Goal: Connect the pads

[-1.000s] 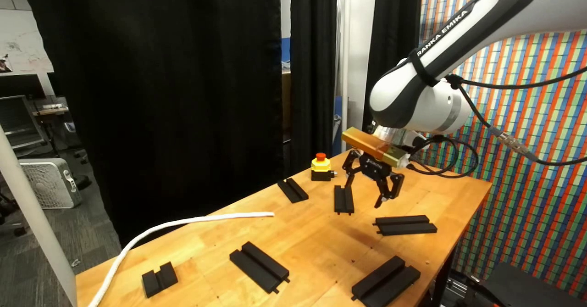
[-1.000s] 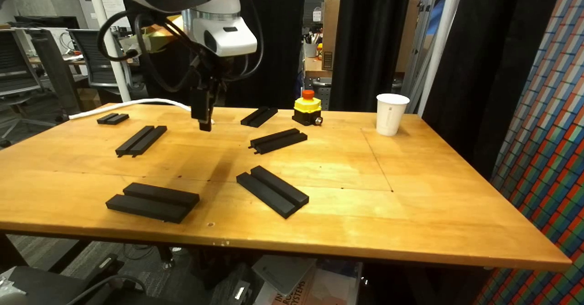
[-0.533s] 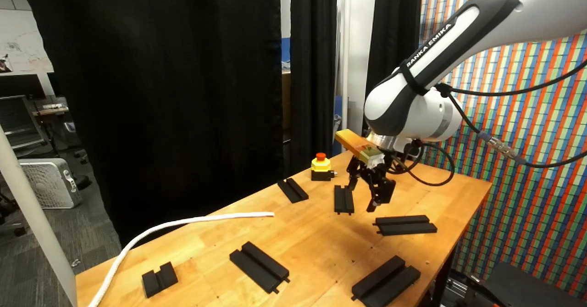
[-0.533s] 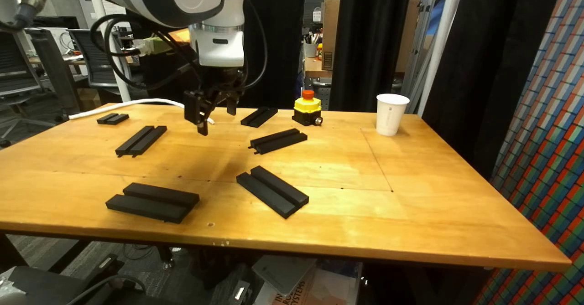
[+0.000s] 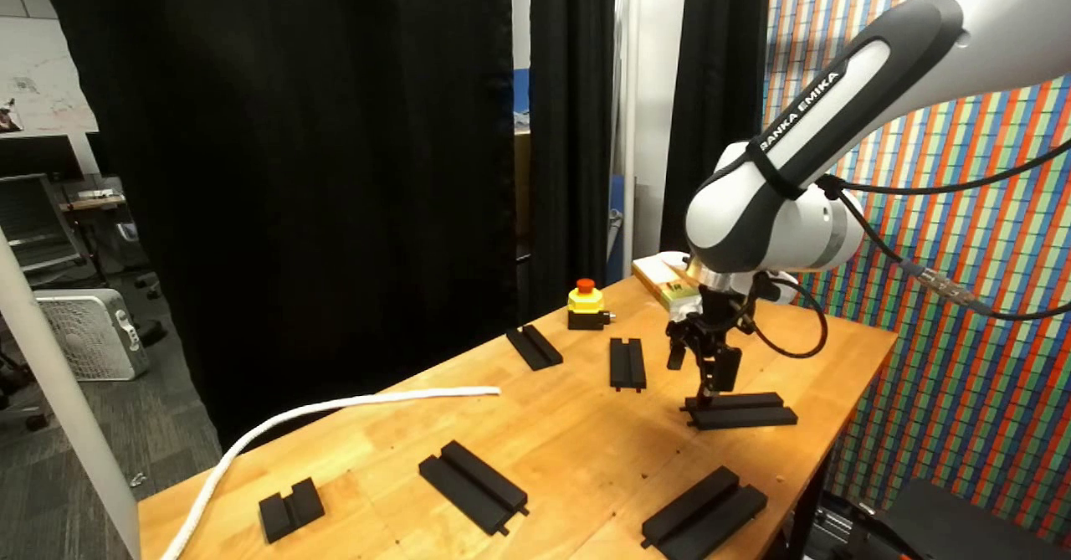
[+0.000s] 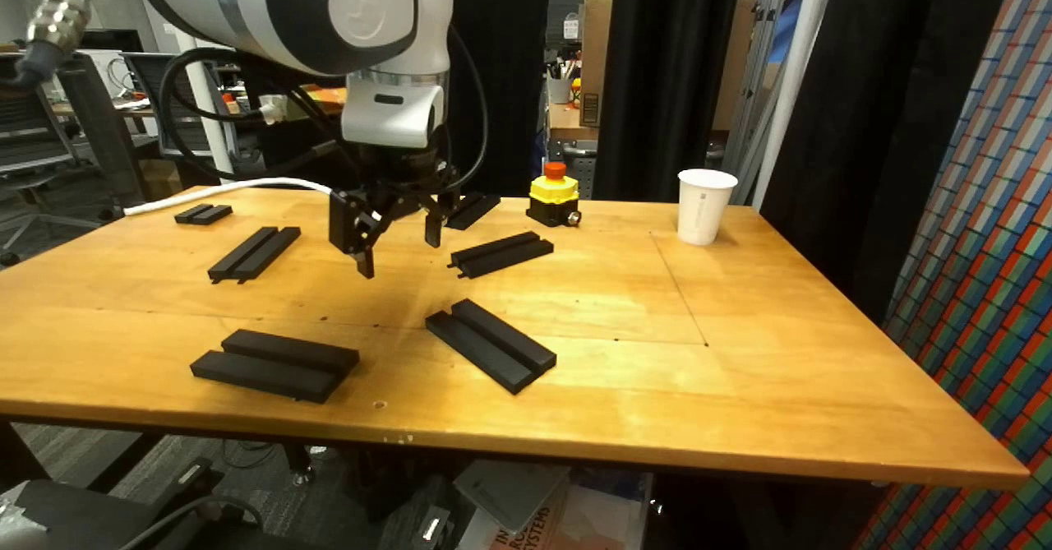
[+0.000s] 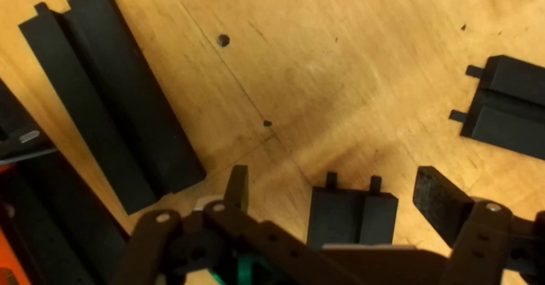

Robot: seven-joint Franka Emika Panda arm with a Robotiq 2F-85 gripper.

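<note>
We see six pads (image 6: 475, 351) lying flat on the table (image 5: 577, 451), each apart from the others. They are matte black and rectangular, and each carries two raised ridges side by side with a straight groove between them. In the wrist view we make out three with a pair of thin tabs jutting from one end. In an exterior view the small pad (image 5: 291, 511), short and blocky, lies at the near left; to its right is a longer pad (image 5: 474, 487), tabs towards the near right, and a third pad (image 5: 705, 514) lies at the near right. Farther off, at the right, a fourth pad (image 5: 741, 413) lies almost crosswise, tabs to the left. Left of it and beyond, a fifth pad (image 5: 627, 363) has its tabs at the near end, and a sixth pad (image 5: 535, 347) lies close to the table's far edge.

The arm (image 5: 803, 116) comes in high from the right in an exterior view, its forearm sloping down to the left and its wrist bent so that the gripper (image 6: 399, 252) points down. We find the fingers (image 6: 365, 264) wide apart, hanging above the table; in the wrist view the tabbed end of a pad (image 7: 352, 216) shows in the gap between them. In an exterior view the gripper covers part of the sixth pad (image 6: 477, 211).
</note>
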